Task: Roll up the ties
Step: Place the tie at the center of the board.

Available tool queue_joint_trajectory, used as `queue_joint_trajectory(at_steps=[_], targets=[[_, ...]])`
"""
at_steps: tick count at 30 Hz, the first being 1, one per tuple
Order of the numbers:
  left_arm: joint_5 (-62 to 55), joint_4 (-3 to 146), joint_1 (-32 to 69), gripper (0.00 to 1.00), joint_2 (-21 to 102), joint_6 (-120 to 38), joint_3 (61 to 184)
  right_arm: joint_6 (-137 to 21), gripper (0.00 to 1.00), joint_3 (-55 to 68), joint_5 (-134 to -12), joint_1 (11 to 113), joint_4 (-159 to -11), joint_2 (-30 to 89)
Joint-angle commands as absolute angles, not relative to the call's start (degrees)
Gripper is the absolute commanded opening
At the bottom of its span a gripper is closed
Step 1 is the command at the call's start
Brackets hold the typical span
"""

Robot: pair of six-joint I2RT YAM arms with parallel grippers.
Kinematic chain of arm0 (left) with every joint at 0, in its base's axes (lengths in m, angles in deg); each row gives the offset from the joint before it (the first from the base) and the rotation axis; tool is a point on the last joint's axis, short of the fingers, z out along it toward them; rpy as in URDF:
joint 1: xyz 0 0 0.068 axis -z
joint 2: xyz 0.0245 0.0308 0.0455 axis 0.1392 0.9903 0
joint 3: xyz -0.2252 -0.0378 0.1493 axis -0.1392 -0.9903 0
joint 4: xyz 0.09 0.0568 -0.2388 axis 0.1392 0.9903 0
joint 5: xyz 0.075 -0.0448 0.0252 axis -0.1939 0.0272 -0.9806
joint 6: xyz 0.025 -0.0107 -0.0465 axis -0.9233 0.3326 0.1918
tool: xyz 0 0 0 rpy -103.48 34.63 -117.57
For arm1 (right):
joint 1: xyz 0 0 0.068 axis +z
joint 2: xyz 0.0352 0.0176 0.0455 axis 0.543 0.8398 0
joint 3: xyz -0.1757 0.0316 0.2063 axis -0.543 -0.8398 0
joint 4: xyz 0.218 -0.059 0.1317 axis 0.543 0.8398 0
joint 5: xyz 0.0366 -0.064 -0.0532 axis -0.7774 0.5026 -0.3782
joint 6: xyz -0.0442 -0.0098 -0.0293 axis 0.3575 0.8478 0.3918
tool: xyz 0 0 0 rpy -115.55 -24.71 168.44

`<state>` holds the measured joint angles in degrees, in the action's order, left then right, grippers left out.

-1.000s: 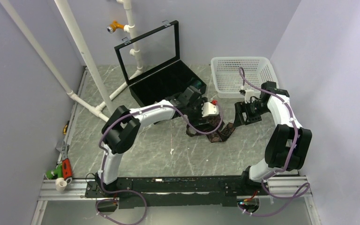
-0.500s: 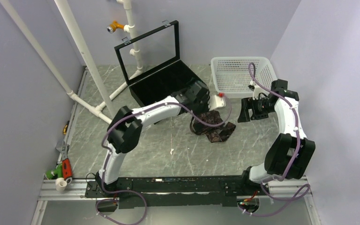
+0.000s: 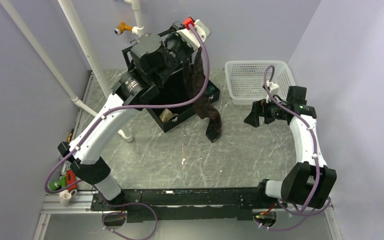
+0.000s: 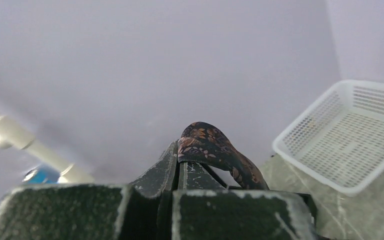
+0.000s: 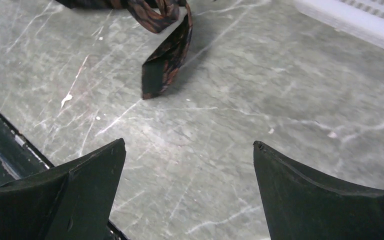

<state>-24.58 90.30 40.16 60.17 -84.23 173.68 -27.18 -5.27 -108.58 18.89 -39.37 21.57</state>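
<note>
A dark brown-maroon tie (image 3: 211, 117) with a fine leaf pattern hangs from my left gripper (image 3: 189, 52), which is raised high over the black case. Its lower end trails on the table. In the left wrist view the jaws (image 4: 177, 150) are shut on a fold of the tie (image 4: 215, 150). My right gripper (image 3: 252, 116) hovers low over the table to the right of the tie's tip, open and with nothing in it. The right wrist view shows its wide-apart fingers (image 5: 189, 145) with the tie's tip (image 5: 162, 65) lying beyond them. A tan rolled tie (image 3: 167, 115) and a teal one (image 3: 211, 91) sit in the case.
The open black case (image 3: 180, 122) with its lid upright stands at the back centre. A white mesh basket (image 3: 257, 80) sits at the back right. White pipes (image 3: 87, 55) slant along the left side. Small tools (image 3: 65, 182) lie at the near left edge.
My left gripper shut on the bunched tie and rose high above the case, drawing the tie out to hang. My right gripper opened wider and stayed right of the tie.
</note>
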Motion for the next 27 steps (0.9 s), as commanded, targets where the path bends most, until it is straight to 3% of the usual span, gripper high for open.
queue_joint_trajectory(at_steps=[1,7,13,20,27], targets=[[-33.02,89.13,39.85,0.0,61.39,-89.03,171.93,-30.23,1.0,-9.6,-110.49,24.9,-49.28,19.56],[-33.11,84.44,38.12,0.0,56.66,-89.18,166.2,-31.9,1.0,-18.34,-105.43,37.99,-65.48,17.7],[-29.8,85.34,35.36,0.0,51.61,-85.12,161.73,-27.51,1.0,-18.36,-100.56,47.05,-76.19,25.66],[-13.67,83.97,30.43,0.0,40.78,-81.81,150.4,-23.94,0.96,-5.16,-100.34,47.85,-76.18,40.33],[-6.59,80.31,27.7,0.0,33.52,-82.35,144.09,-18.41,0.95,8.36,-104.45,48.09,-71.14,51.97]])
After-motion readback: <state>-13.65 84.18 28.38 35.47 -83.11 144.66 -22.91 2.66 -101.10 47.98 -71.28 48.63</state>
